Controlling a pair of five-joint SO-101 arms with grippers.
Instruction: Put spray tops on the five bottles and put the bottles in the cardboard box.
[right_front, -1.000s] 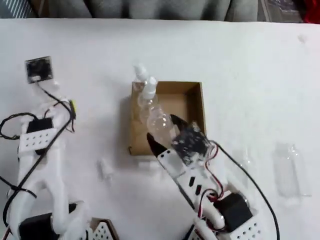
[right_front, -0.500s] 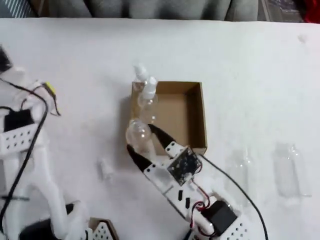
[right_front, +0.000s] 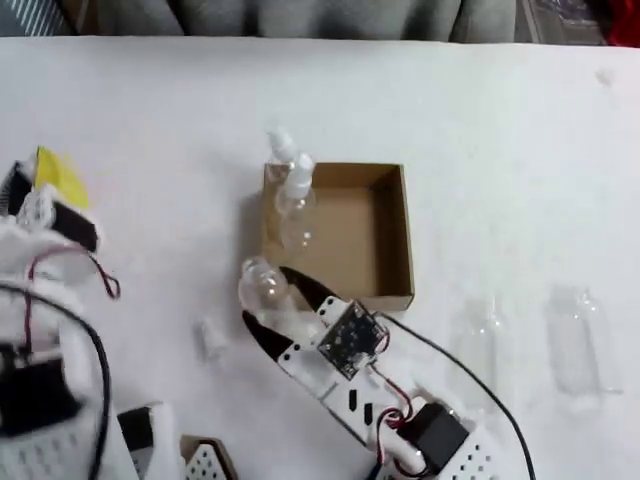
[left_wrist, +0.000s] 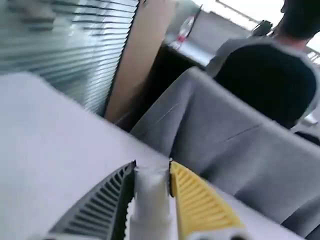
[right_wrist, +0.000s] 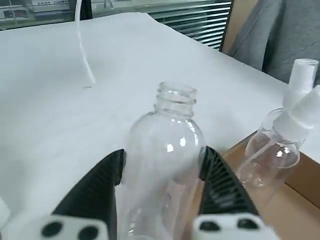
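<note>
From above, the white surface (right_front: 480, 120) carries an open cardboard box (right_front: 405, 240) near its middle. Two capped bottles (right_front: 290, 205) lean inside against the box's left wall, their white tops poking over the far rim. Just outside the near left corner of the box, the right hand (right_front: 268, 305) grips an uncapped bottle (right_front: 260, 283) between its black fingers, with the bottle's length running away from the hand. The left hand (right_front: 38, 185) is well apart at the left edge of the surface, so it must cross rightward to meet the bottle. Two loose bottles (right_front: 575, 335) lie well to the right, and a small white piece (right_front: 210, 338), perhaps another top, sits left of the held bottle. The left wrist camera adds what the overhead hides: the grey and yellow fingers are closed narrowly on a white spray top (left_wrist: 150, 200), raised off the surface and pointing out along the fingers. The right wrist camera shows the clear bottle clamped at its belly, its threaded mouth open and bare, and the capped pair just beside it in the box corner.
</note>
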